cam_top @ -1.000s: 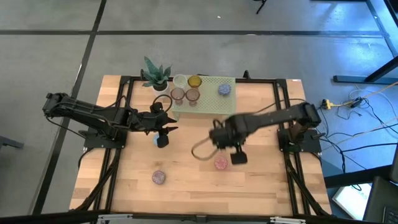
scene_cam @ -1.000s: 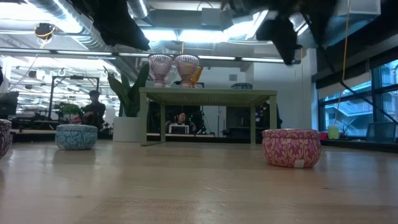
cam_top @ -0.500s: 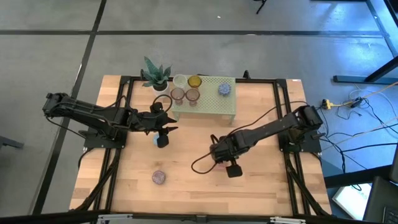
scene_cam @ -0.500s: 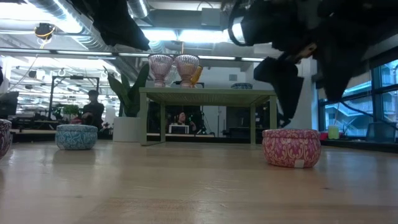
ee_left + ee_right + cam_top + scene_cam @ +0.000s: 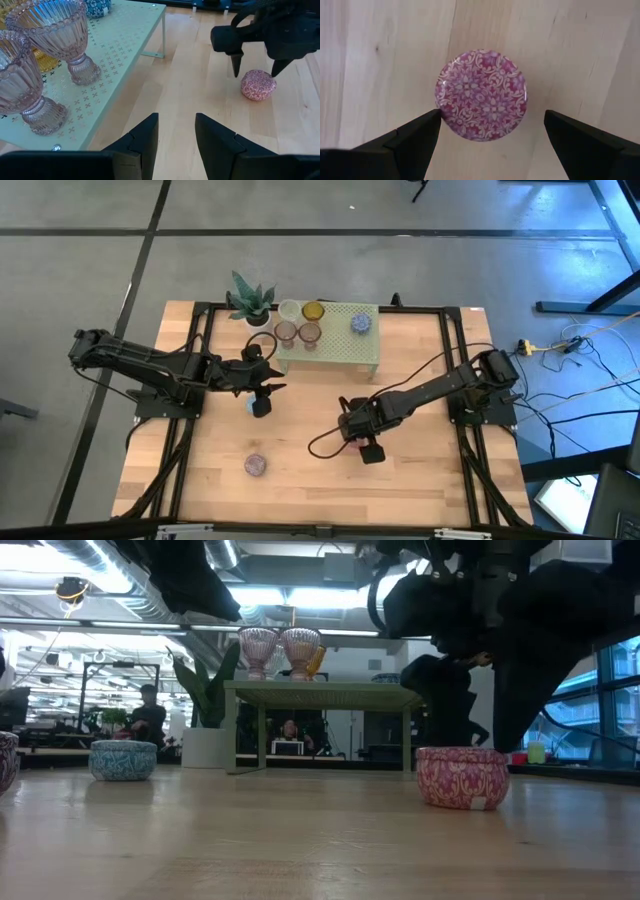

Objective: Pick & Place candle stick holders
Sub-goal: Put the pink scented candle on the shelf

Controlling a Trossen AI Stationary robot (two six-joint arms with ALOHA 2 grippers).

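A pink patterned candle holder stands on the table, right of the middle; it also shows in the low view. My right gripper is open above it, pointing down, with one finger on either side. My left gripper is open and empty, hovering by a blue holder left of the middle. A mauve holder stands nearer the front. Two pink goblets, an amber cup, a clear one and a blue one stand on the green stand. My right gripper comes at the pink holder from above, fingers pointing down. One fingertip stands right at the holder's side wall; I cannot tell whether it touches. The other finger is clear of it. The holder stands on the table.
A potted spiky plant stands at the far left beside the green stand. Bare wood lies between the two arms and along the near edge. The arm bases sit at the table's left and right sides. A loop of cable hangs by my right gripper.
My right gripper has come down and gone toward the table's near left, so its open fingers now stand on either side of the pink holder. In the low view the pink holder has slid a little to the left. My left arm has kept still.
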